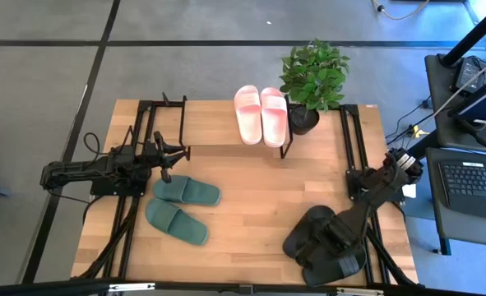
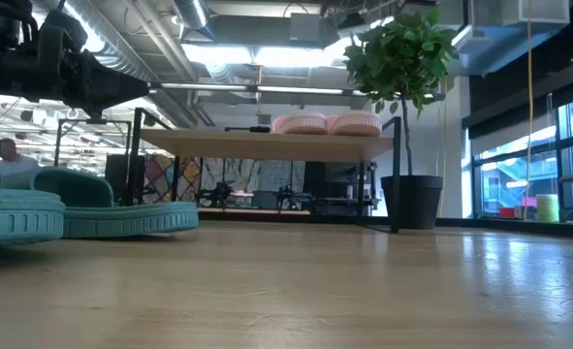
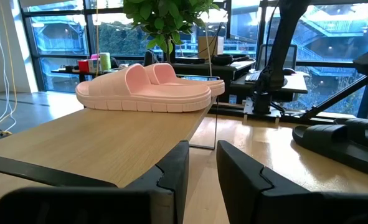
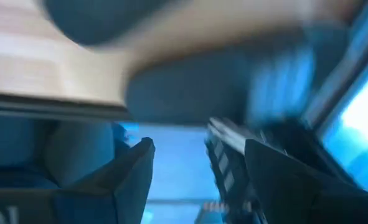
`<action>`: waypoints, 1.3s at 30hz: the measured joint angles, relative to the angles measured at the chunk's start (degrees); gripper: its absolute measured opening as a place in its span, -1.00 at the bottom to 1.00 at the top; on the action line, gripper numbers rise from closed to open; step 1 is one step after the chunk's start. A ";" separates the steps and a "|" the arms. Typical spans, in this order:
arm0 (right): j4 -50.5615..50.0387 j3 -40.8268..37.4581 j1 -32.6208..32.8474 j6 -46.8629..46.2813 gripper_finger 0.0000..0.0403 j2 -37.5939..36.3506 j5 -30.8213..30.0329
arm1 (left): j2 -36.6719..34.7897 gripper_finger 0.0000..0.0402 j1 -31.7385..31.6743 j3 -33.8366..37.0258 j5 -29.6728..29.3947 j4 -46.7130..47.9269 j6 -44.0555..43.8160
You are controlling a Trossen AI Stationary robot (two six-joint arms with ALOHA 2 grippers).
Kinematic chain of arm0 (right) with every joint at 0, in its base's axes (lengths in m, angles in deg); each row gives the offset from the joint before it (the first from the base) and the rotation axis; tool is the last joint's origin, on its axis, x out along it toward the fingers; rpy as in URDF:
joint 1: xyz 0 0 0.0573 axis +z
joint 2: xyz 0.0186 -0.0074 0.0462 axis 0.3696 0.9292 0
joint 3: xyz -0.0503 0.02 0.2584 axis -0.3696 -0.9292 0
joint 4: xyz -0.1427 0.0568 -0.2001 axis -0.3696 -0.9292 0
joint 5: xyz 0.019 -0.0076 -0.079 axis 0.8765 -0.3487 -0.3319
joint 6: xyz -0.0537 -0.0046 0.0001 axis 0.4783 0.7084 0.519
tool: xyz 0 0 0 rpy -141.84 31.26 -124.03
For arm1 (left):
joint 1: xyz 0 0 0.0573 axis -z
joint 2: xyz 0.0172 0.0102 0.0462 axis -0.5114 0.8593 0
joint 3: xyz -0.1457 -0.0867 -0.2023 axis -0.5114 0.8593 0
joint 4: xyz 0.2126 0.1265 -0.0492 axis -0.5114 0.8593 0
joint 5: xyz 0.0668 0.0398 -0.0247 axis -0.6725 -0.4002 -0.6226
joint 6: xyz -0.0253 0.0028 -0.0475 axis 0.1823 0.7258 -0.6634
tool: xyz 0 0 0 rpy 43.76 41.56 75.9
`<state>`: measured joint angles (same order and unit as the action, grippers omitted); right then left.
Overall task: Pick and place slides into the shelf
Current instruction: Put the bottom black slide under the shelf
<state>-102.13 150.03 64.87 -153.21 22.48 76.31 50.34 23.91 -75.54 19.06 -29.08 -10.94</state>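
The pink slides (image 1: 261,115) lie on the shelf (image 1: 210,123); the green pair (image 1: 182,207) and black pair (image 1: 325,244) remain on the table (image 1: 259,197). The left pincer (image 1: 170,158) hovers narrowly open by the shelf's near edge. The right pincer (image 1: 339,236), over the black slides, stands partly open; it could snag both at once.
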 joint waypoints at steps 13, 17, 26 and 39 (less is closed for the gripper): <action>2.24 -0.02 5.14 -8.16 0.03 4.55 4.52 | 0.00 -0.62 0.00 0.00 -0.01 -0.03 0.16; 1.75 -0.07 5.09 -6.12 0.00 7.43 5.30 | 0.01 -0.62 0.00 0.00 0.00 -0.01 0.14; -4.90 -0.07 5.25 0.67 0.00 13.32 7.43 | 0.00 -0.62 0.02 0.00 0.00 -0.01 0.12; -10.59 -0.07 5.27 3.61 0.00 18.68 11.75 | 0.00 -0.62 0.00 0.00 0.00 -0.01 -0.01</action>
<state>-112.72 149.96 70.14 -149.59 41.17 88.06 50.34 23.91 -75.54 19.06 -29.09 -10.95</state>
